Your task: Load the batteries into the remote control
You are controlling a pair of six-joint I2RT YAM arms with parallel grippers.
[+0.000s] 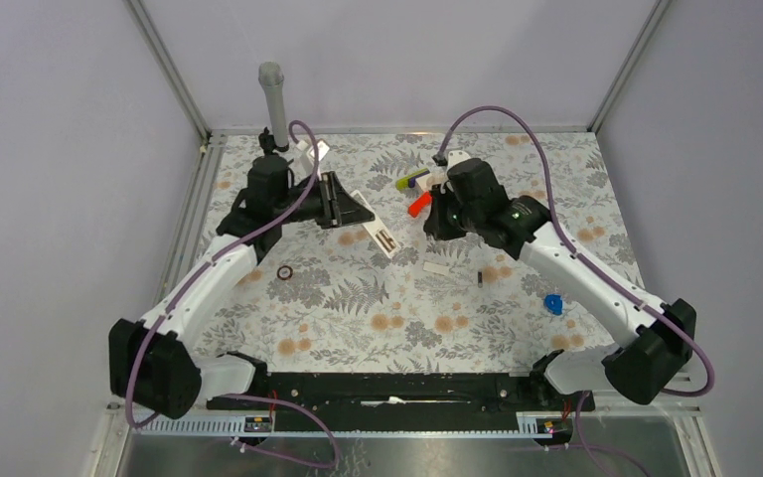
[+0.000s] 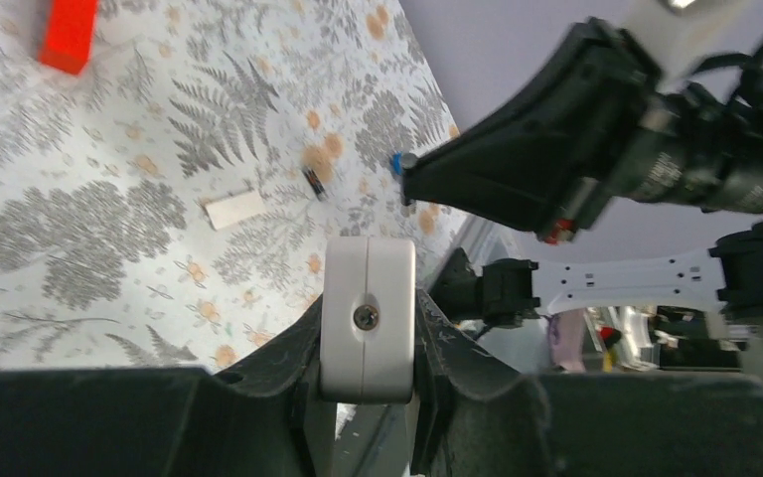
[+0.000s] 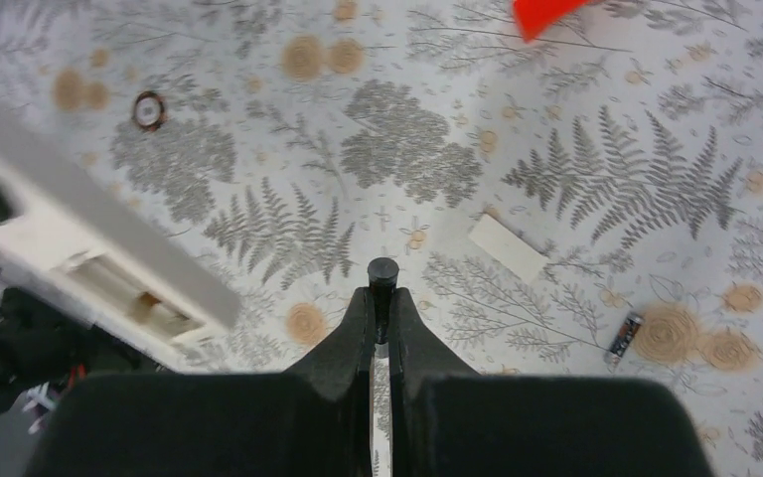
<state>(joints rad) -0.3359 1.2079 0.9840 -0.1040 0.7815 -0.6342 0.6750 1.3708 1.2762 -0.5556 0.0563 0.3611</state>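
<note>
Looking down from the top view, the left gripper [image 1: 356,209] sits left of centre over the fern-patterned table [image 1: 358,318]. Its fingers are clenched on the slim white rectangular remote control [image 1: 381,237], which juts from them toward the middle of the frame. The right gripper [image 1: 437,225] is just right of the remote, beside a red plastic block [image 1: 418,206]. Below it lie a small flat white rectangular piece [image 1: 437,269] and, to that piece's right, the loose battery [image 1: 480,279], a tiny dark cylinder. A small blue piece [image 1: 553,303] rests at lower right, and a small dark ring [image 1: 284,272] lies left of the remote.

At bottom centre of the left wrist view, the dark fingers [image 2: 457,378] squeeze the remote's white end, which bears one screw. The right gripper's black tapered fingers reach in from the upper right.

At the centre of the right wrist view, the fingers [image 3: 353,338] are pressed onto the second battery [image 3: 382,270], a small dark cylinder poking from their tips. The blurred remote crosses the left side with its battery compartment open, near that battery but apart from it.
</note>
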